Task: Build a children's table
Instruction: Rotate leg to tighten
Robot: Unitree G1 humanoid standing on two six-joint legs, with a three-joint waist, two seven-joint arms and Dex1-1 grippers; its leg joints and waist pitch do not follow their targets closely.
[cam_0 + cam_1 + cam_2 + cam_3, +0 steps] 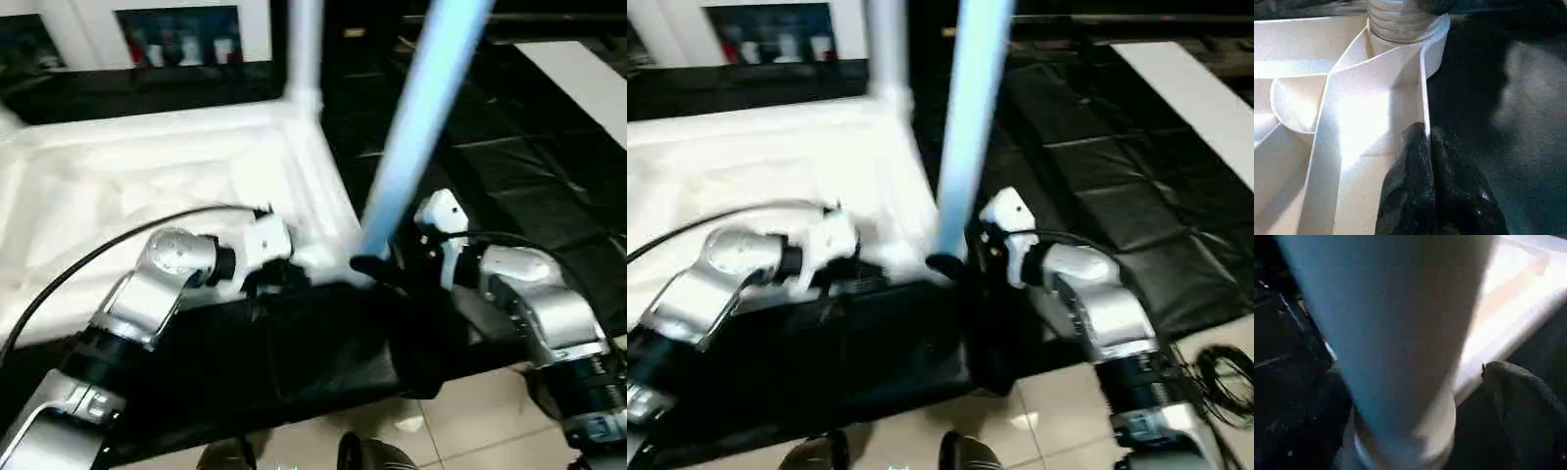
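The white table top lies upside down on a black mat, ribbed underside up. One white leg stands upright in the far right corner socket. A second leg leans slightly over the near right corner socket, its threaded end sitting in that socket. My right gripper is open around this leg close to its base; in the right wrist view one black finger lies beside the leg. My left gripper is shut on the table top's rim wall, just short of that socket.
Black mats cover the floor to the right and behind. A white glass-door cabinet stands at the back, and a white panel lies at the far right. Pale tiles and black cables are nearest me.
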